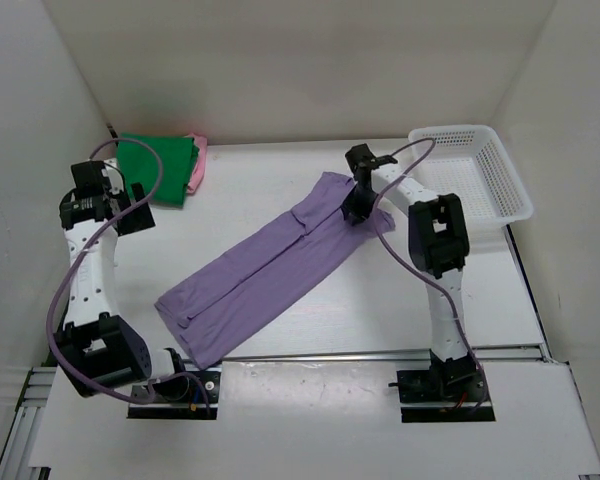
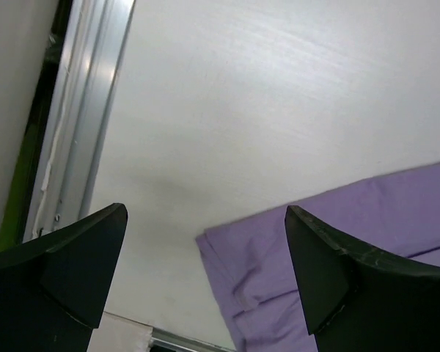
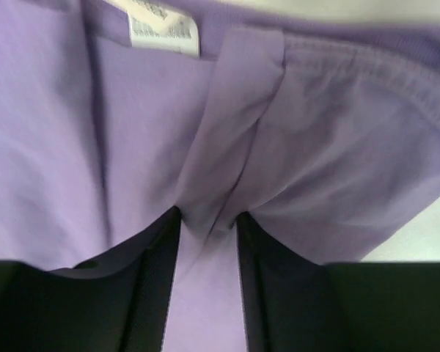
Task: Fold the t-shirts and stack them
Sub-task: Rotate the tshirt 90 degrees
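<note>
Soft cloth, the purple t-shirt [image 1: 270, 265] lies folded in a long strip, diagonally across the middle of the tabletop [image 1: 270, 170]. The right hand [image 3: 209, 216] pinches a fold at its collar end. The left hand [image 2: 205, 211] hangs spread wide near the left edge. A green t-shirt [image 1: 158, 165] and pink t-shirt [image 1: 197, 165] sit in the far-left corner.

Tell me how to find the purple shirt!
Look at the middle of the white table. The purple shirt lies there as a long slanted strip, its far end pinched by the right pincer. The green shirt and pink shirt are stacked in the far left corner.
</note>
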